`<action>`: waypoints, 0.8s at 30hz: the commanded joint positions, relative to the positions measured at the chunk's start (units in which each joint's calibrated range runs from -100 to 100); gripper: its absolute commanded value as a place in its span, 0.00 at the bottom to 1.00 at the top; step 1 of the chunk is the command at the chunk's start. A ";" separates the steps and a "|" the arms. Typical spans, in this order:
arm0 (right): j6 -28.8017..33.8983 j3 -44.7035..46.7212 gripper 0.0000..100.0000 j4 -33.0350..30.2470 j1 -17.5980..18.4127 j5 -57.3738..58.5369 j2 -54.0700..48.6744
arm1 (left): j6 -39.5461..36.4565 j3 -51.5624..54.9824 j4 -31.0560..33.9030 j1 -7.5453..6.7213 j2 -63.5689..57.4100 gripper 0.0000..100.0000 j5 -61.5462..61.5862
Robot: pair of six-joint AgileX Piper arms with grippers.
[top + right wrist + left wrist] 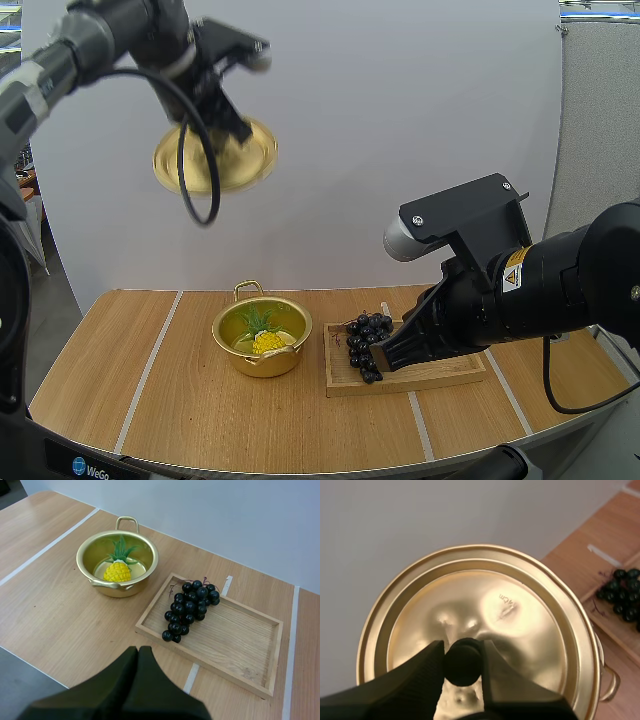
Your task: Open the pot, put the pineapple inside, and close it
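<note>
A gold pot [262, 337] [117, 561] stands open on the table with a small yellow pineapple [267, 340] [117, 571] lying inside it, green leaves up. High above the table, my left gripper [232, 122] [462, 660] is shut on the black knob [462, 662] of the gold lid [216, 155] [480, 630]. My right gripper [383, 358] [138, 655] is shut on nothing and hovers well above the table, in front of the wooden tray [440, 375] [235, 635], to the right of the pot.
A bunch of dark grapes [364, 343] [191, 607] lies on the tray's left end, well below and beyond my right gripper. White tape lines cross the wooden table [150, 400]. The rounded front edge of the table is near.
</note>
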 commanded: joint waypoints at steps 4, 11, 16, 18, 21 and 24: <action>-0.16 0.02 0.00 -0.01 -0.23 0.00 -0.50 | 3.97 21.16 -1.36 -0.24 0.01 0.00 -7.31; -0.16 0.02 0.00 -0.01 -0.23 0.00 -0.50 | 6.74 33.14 -1.36 -0.24 0.01 0.00 -22.11; -0.16 0.02 0.00 0.09 -0.23 0.00 -0.50 | 11.34 37.23 -5.38 -0.24 0.58 0.00 -26.73; -0.16 0.02 0.00 0.09 -0.23 0.00 -0.50 | 12.95 37.52 -7.65 -0.24 1.99 0.00 -26.89; -0.16 0.02 0.00 0.22 -0.23 0.00 -0.50 | 13.67 37.52 -9.15 -0.24 4.99 0.00 -27.54; -0.16 0.02 0.00 0.22 -0.23 0.00 -0.50 | 15.06 37.52 -10.79 -0.24 7.94 0.00 -27.54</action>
